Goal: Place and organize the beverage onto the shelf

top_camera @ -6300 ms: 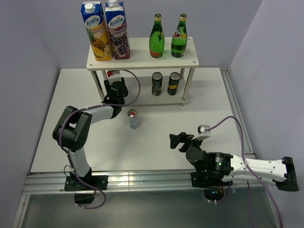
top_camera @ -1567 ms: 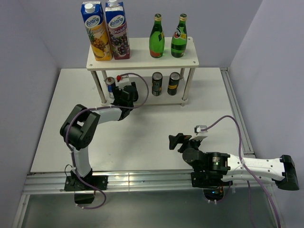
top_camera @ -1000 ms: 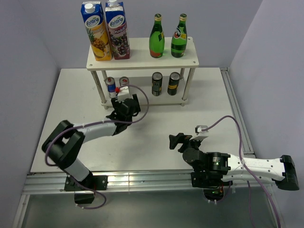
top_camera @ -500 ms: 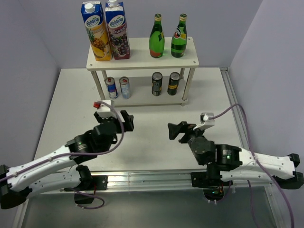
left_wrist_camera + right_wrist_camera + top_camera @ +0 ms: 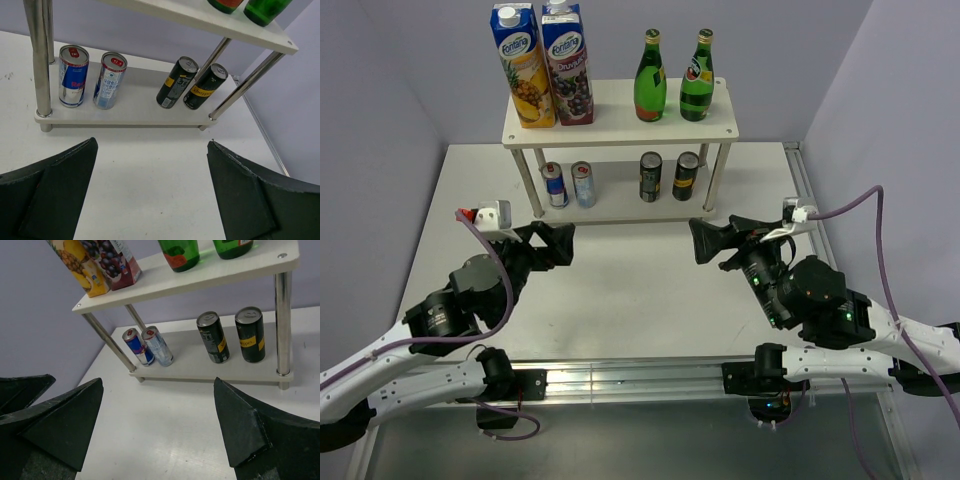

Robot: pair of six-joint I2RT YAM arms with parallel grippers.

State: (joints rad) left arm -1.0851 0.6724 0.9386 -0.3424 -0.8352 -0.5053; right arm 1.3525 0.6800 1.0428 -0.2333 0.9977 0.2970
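The white two-tier shelf [image 5: 620,125] stands at the back of the table. Its top board carries two juice cartons [image 5: 525,65] and two green bottles [image 5: 651,90]. On the lower board [image 5: 135,107] a blue-and-silver can [image 5: 71,76] and a pale silver can [image 5: 110,80] stand side by side, with two black cans [image 5: 176,82] to their right. My left gripper [image 5: 558,246] hangs open and empty in front of the shelf's left half. My right gripper [image 5: 700,242] is open and empty in front of its right half. Both wrist views face the shelf, with the left gripper [image 5: 152,142] and the right gripper [image 5: 158,381] over bare table.
The white table [image 5: 640,300] is bounded by lilac walls on three sides. A metal rail [image 5: 620,375] runs along its near edge and another [image 5: 812,215] along its right edge. The shelf's thin metal legs [image 5: 40,55] stand at its corners.
My left gripper let go of the pale silver can on the lower board, opened wide and drew back toward the near side. My right arm lifted and swung toward the shelf.
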